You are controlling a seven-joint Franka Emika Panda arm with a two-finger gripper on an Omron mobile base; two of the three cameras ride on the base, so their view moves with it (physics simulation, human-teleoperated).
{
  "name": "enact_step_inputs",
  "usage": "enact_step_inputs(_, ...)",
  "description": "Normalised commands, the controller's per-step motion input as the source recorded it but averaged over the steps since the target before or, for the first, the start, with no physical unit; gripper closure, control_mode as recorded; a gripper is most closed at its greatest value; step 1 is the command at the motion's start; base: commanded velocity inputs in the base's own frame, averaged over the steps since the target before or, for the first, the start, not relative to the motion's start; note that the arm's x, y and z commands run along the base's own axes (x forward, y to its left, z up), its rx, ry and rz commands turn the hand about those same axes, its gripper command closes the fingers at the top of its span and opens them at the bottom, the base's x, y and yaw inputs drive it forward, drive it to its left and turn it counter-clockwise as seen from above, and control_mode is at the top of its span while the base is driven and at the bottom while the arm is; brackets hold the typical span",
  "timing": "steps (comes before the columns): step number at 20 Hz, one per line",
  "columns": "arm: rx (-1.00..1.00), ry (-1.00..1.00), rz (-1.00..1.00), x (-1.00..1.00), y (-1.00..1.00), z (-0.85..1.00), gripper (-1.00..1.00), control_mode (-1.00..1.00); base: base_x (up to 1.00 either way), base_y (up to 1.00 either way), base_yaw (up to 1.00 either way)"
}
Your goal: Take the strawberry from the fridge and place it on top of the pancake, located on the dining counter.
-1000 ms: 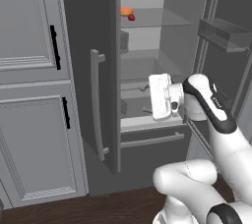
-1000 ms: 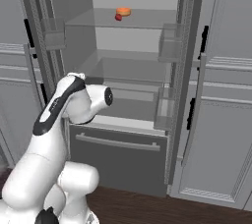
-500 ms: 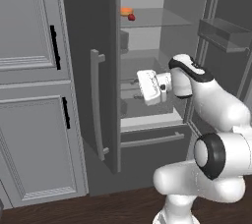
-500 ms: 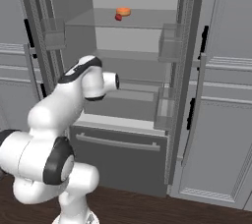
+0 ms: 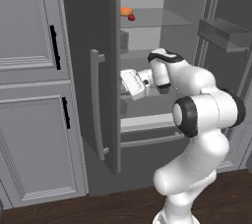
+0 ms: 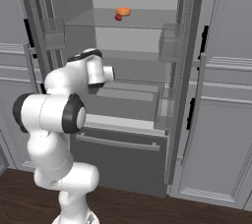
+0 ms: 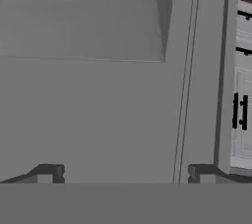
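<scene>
We've swung the arm up and round in the last sec: elbow now folded high in front of the fridge [image 5: 93, 31], and the gripper [image 7: 123, 173] has turned left, toward the inner face of the open left door, w/ jaws wide apart and nothing btwn them. Strawberry [image 6: 118, 17] sits untouched on the upper glass shelf [image 6: 147, 20], just beside the orange disc [image 6: 123, 11], well above the hand. So we're mid-reposition, not reaching yet; we judge next step is to raise and re-aim the hand at that shelf.
</scene>
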Motion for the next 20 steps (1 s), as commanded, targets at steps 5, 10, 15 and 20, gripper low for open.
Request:
enact_step_inputs(5,0.00,0.00,0.03,0.05,0.75,-0.07,-1.00,-1.00,0.00,0.00,0.00)
enact_step_inputs(10,-0.02,0.00,0.00,0.00,0.79,0.00,-1.00,-1.00,0.00,0.00,0.00)
enact_step_inputs(15,-0.02,0.00,0.00,-0.03,0.82,0.00,-1.00,-1.00,0.00,0.00,0.00)
enact_step_inputs(20,0.00,0.00,0.00,-0.07,0.63,0.00,-1.00,-1.00,0.00,0.00,0.00)
